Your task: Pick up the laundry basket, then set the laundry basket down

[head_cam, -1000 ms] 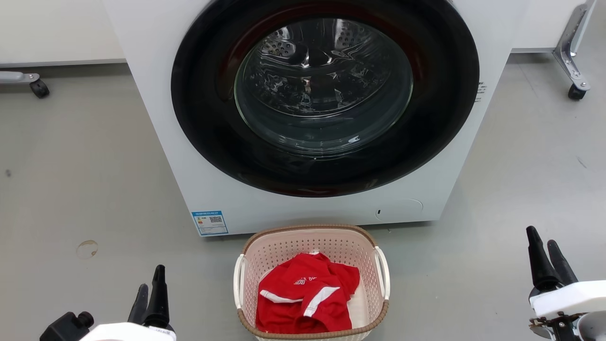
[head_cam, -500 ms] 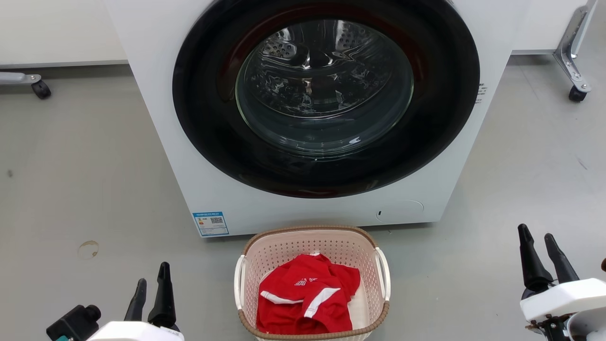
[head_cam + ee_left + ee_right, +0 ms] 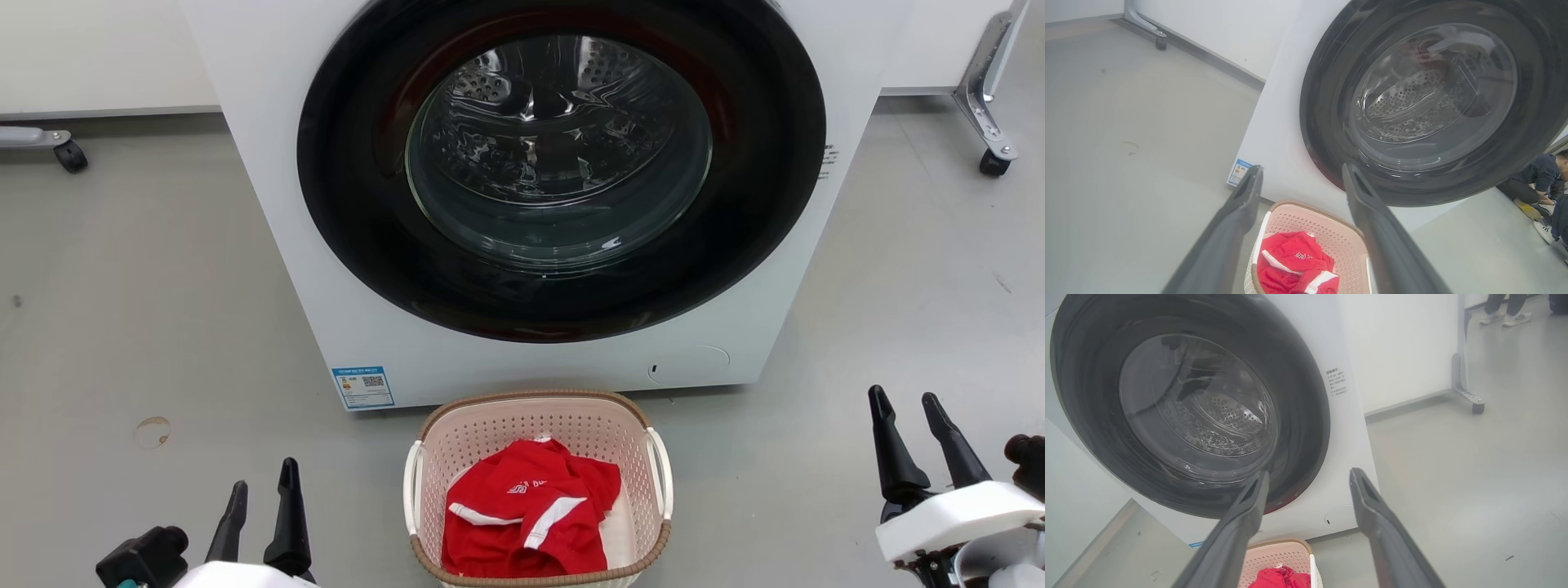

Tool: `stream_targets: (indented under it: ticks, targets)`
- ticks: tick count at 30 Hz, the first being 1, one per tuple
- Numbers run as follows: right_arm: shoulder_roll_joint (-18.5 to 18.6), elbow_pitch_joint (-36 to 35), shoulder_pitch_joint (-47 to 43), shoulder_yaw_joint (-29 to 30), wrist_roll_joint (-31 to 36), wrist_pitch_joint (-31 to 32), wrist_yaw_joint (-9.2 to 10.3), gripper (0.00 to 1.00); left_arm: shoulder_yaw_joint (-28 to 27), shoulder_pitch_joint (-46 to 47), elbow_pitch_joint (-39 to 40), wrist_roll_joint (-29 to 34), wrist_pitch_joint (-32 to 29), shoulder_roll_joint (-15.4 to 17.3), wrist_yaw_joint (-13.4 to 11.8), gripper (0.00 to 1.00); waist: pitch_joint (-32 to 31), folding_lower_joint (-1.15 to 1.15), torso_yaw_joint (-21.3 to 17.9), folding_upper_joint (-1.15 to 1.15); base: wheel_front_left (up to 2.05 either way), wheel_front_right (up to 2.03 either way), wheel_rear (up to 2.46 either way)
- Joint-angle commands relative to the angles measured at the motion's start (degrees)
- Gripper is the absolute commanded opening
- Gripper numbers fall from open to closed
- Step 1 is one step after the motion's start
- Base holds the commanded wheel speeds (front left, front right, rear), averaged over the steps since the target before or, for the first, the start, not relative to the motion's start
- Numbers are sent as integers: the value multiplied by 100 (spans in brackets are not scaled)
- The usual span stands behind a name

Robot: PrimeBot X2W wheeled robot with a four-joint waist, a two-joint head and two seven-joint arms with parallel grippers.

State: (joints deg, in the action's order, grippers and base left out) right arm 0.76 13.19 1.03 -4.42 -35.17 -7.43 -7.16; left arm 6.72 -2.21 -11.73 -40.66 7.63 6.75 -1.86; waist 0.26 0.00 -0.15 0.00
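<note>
Comparing the head view with a second ago, you have brought both grippers inward. The left gripper (image 3: 262, 478) has edged slightly toward the laundry basket (image 3: 522, 425), and the right gripper (image 3: 902, 396) has come in more noticeably from the frame's 3 o'clock edge. The basket has not moved. It stands on the floor (image 3: 122, 327) at 6 o'clock of the washer (image 3: 343, 269), just in front of its base, with a red garment (image 3: 522, 506) lying inside.

Finding: this is the approach stage, and the pick-up has not begun.

Left gripper: at 9 o'clock of the basket, near but apart from the left handle (image 3: 411, 482). Its jaws stand wide, hold nothing and touch nothing.

Right gripper: at 3 o'clock of the basket, well apart from the right handle (image 3: 663, 474). Its jaws are likewise spread wide and empty.

Judgement: the right arm has the longer way left to travel. You should even out the two sides before either handle is engaged, or the basket may tip or slide sideways.
</note>
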Motion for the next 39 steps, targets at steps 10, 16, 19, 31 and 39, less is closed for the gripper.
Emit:
stream_targets:
  ticks: [10, 16, 19, 31, 39]
  targets:
    - [157, -251, 311, -233, 757, -255, -26, 100, 26, 100, 210, 699, 234, 160, -155, 100, -7, 0, -1, 0, 0, 0, 0]
    - [168, -283, 323, -322, 1138, -356, -27, 100, 112, 91, 229, 1051, 334, 211, -222, 100, -1, 0, -2, 0, 0, 0, 0]
    - [173, -297, 330, -363, 1332, -406, -28, 100, 148, 79, 249, 1225, 385, 239, -256, 100, 2, 0, -8, 0, 0, 0, 0]
    - [195, -384, 339, -529, 2109, -608, -31, 100, 312, 30, 331, 1942, 588, 343, -387, 100, 15, 0, -34, 0, 0, 0, 0]
    - [210, -436, 357, -648, 2633, -742, -33, 100, 418, 17, 362, 2408, 723, 420, -476, 100, 38, 0, -32, 0, 0, 0, 0]
